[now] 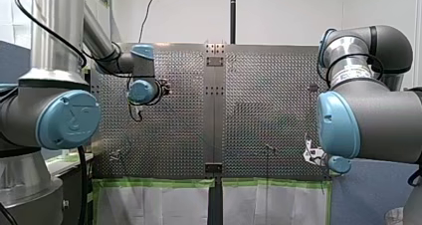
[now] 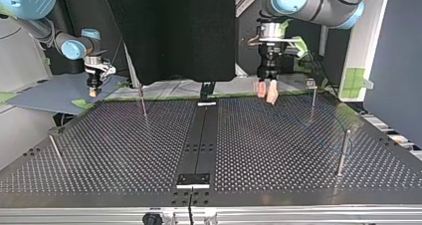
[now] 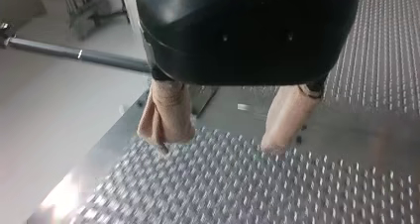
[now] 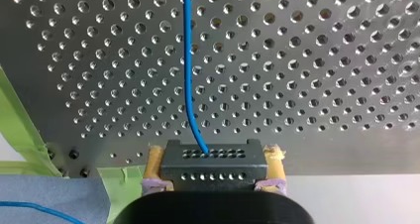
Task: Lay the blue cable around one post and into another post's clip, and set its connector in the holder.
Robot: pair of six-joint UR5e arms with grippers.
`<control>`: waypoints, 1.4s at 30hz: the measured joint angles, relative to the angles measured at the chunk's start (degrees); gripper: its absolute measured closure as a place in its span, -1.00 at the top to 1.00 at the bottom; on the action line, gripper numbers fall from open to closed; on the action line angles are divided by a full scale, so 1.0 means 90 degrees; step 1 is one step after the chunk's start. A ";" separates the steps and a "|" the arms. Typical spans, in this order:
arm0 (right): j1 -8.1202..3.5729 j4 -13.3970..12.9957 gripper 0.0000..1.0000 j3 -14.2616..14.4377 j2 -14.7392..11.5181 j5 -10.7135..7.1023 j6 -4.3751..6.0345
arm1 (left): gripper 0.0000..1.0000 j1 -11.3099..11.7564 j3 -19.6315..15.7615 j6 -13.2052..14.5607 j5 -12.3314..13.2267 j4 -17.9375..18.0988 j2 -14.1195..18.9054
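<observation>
A: Top view, leftmost thing first; go.
B: My right gripper (image 2: 93,91) hangs over a blue-grey mat (image 2: 45,98) off the far left corner of the table (image 2: 124,150); in its wrist view the yellow pads (image 4: 154,159) are clenched on the black connector (image 4: 213,168); the blue cable (image 4: 187,60) leaves the connector's face and runs ahead over the perforated plate; another stretch of blue line crosses the mat, beside green tape (image 4: 20,130).
A: Posts on that half?
B: Near-left post (image 2: 55,153), then far-left post (image 2: 143,103), both upright; the cable is too thin to trace in this view.
A: Right half?
B: My left gripper (image 2: 266,96) hovers above the table's far edge, just right of the centre strip (image 2: 204,135); beige pads (image 3: 166,110) spread apart, released; far-right post (image 2: 313,98) near it; near-right post (image 2: 343,153) well apart, toward the camera.
</observation>
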 joint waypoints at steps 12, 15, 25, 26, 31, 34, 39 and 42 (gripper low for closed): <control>0.0029 -0.0005 -1.00 -0.0006 0.0001 0.0000 0.0000 | 0.96 0.0795 -0.0486 -0.0473 -0.0078 0.0449 0.0125; 0.0049 -0.0009 -1.00 -0.0007 0.0001 0.0000 0.0001 | 0.96 0.0996 -0.0472 -0.0589 -0.0013 0.0633 0.0086; 0.0063 -0.0011 -1.00 -0.0007 0.0004 0.0000 0.0001 | 0.96 0.1578 -0.0032 -0.0892 -0.0125 0.0852 -0.0405; 0.0065 -0.0011 -1.00 -0.0007 0.0003 0.0000 0.0001 | 0.96 0.1617 0.0025 -0.0917 -0.0164 0.0850 -0.0463; 0.0069 -0.0011 -1.00 -0.0007 0.0003 0.0000 -0.0002 | 0.96 0.1744 0.0350 -0.1062 -0.0263 0.0767 -0.0782; 0.0070 -0.0012 -1.00 -0.0005 0.0003 0.0000 -0.0006 | 0.96 0.1777 0.0544 -0.1140 -0.0261 0.0719 -0.0876; 0.0069 -0.0006 -1.00 -0.0005 0.0007 0.0000 -0.0016 | 0.96 0.1826 0.0856 -0.1392 -0.0163 0.0700 -0.0903; 0.0070 -0.0003 -1.00 -0.0006 0.0010 0.0000 -0.0019 | 0.96 0.1843 0.0939 -0.1591 -0.0170 0.0704 -0.0905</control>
